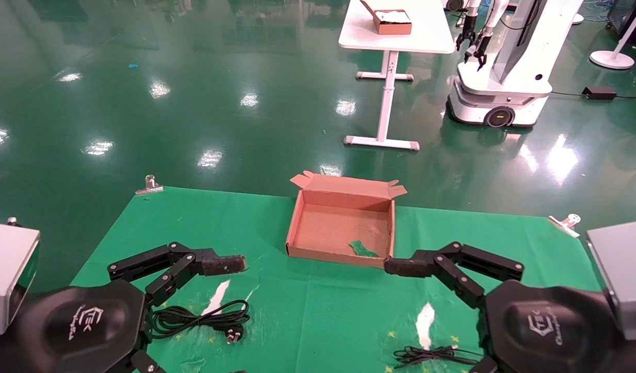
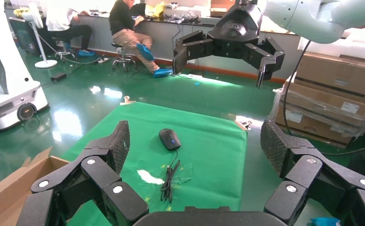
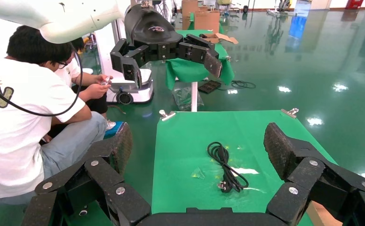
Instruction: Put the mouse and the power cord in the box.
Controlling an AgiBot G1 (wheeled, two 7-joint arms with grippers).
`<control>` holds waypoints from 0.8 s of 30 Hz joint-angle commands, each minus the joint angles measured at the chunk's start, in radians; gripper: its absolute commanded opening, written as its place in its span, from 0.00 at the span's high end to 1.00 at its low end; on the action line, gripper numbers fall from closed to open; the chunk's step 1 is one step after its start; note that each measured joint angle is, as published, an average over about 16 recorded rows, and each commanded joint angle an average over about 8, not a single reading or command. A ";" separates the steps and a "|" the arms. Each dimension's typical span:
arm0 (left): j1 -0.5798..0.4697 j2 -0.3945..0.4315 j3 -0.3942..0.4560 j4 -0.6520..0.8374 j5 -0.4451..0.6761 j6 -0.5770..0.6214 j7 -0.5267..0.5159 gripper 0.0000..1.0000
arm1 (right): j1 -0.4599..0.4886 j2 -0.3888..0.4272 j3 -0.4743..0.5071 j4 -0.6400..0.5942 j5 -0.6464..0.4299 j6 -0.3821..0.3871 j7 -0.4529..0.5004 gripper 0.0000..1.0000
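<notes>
- Your left gripper (image 1: 230, 265) hovers above the green cloth (image 1: 318, 316) on the left side, fingers spread wide and gripping nothing; its own camera shows the two pads far apart.
- Your right gripper (image 1: 401, 267) hovers on the right, its tip near the front right corner of the box (image 1: 341, 253); it too is spread wide and empty.
- The box sits open at the far middle of the cloth, lid folded back, with only a green scrap (image 1: 363, 249) on its floor.
- The cord (image 1: 199, 317) lies coiled on the cloth beside your left gripper, plug towards the near edge; the right wrist view shows it too (image 3: 225, 165), flat and apart from everything.
- The mouse (image 2: 170, 139) rests on the cloth on the right side, seen from the left wrist, its thin cable bundled next to it. In the head view you only get the cable (image 1: 434, 355), by your right gripper.
- Neither item is in the box.
</notes>
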 commanded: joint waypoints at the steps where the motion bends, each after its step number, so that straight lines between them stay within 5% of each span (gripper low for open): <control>1: 0.000 0.000 0.000 0.000 0.000 0.000 0.000 0.00 | 0.000 0.000 0.000 0.000 0.000 0.000 0.000 0.00; 24: 0.000 0.000 0.000 0.000 0.000 0.000 0.000 0.00 | 0.000 0.000 0.000 0.000 0.000 0.000 0.000 0.00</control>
